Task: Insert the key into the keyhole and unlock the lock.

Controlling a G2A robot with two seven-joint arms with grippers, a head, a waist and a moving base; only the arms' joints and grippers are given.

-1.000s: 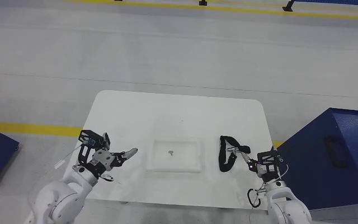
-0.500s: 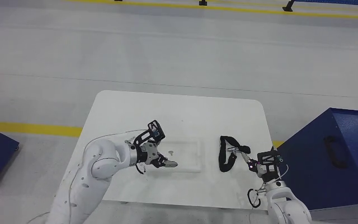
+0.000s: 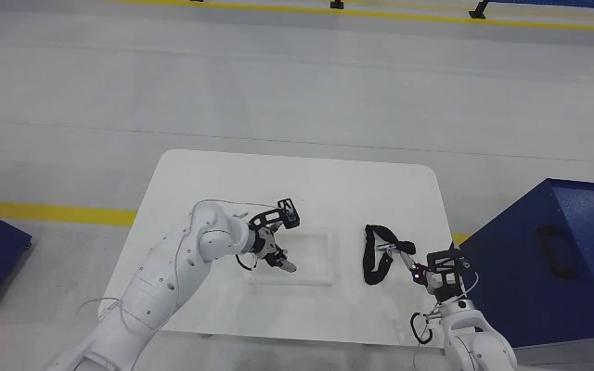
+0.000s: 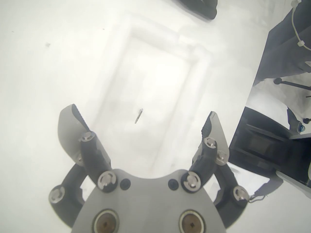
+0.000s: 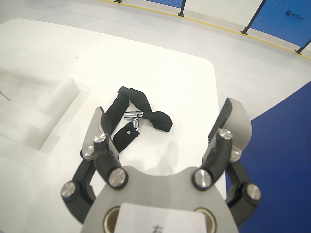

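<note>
The left jaws are standing wide apart and gripping nothing. They are hovering over the tray [image 3: 320,278], with the key [image 4: 138,116] lying untouched on the tray floor below the gap between them. The right jaws are likewise gaping apart and holding nothing. They are hanging well above the table near its near right corner, just beside the lock [image 3: 376,260]. In the right wrist view one of them is crossing in front of the lock's black strap end, but it is not touching it.

The grey floor [image 3: 297,83] is spreading around everything, with yellow lines [image 3: 65,215] running across it. The white table [image 3: 371,185], rounded at its corners, is carrying the task's things. A dark blue box [image 3: 548,250] is standing on the floor off the table's right side. The left arm [image 3: 209,243] is bending in over the table from the near left.

The tray, shallow, white and rectangular, is sitting in the middle of the table toward the near edge. The lock is lying on the bare table to the right of the tray, apart from it. It is a loop in a black fabric sleeve, folded over itself, with its chrome ends [image 5: 132,116] resting together against the sleeve. The key, thin and metallic, is lying in the tray's recess, well apart from the lock.
</note>
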